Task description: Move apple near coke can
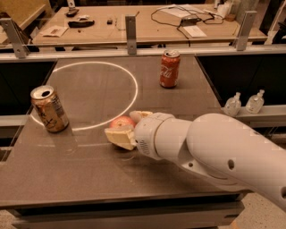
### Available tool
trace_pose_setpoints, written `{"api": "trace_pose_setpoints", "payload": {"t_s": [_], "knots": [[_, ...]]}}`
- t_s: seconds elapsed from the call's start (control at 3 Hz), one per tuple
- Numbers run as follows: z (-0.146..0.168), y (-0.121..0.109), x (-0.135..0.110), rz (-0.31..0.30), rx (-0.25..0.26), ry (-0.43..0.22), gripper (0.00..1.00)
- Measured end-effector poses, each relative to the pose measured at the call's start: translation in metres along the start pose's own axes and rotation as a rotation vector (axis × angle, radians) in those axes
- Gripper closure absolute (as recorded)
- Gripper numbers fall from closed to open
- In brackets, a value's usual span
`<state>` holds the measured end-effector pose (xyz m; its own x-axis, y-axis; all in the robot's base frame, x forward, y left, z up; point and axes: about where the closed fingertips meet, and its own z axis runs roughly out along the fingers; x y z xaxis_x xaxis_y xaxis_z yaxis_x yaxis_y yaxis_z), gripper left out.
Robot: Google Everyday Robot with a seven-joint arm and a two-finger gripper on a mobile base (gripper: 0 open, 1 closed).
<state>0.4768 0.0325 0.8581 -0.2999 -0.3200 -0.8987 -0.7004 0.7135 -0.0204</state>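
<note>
Behind the working area stands a wooden bench with cables and some papers on it, and a metal rail runs between the bench and the dark brown desk. On the desk a white circle is drawn over the far left part.

At the far side of the desk, to the right of the circle, the coke can stands upright, red with white letters and a silver top. A tan can with an open top stands at the left edge, a little tilted, on the line of the circle.

From the lower right the thick white arm reaches over the desk. The gripper is near the middle of the desk, just at the near edge of the circle. Its two pale fingers are closed around the apple, one at the near side of it and one at the far side. The apple is reddish with a paler patch, and only its upper part is seen between the fingers. I cannot tell if it touches the desk. It is well apart from the coke can, and the tan can is also well apart on the other side.

Two small clear bottles stand on a ledge to the right of the desk.
</note>
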Motion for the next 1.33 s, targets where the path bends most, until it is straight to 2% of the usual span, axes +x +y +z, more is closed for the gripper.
{"api": "trace_pose_setpoints", "payload": {"t_s": [0.33, 0.67, 1.0, 1.33], "knots": [[-0.001, -0.015, -0.010, -0.013, 0.080, -0.033, 1.00], [-0.001, -0.031, -0.036, -0.034, 0.192, -0.112, 1.00], [-0.001, -0.031, -0.035, -0.034, 0.190, -0.111, 1.00], [0.002, -0.041, -0.037, -0.030, 0.234, -0.125, 1.00]]}}
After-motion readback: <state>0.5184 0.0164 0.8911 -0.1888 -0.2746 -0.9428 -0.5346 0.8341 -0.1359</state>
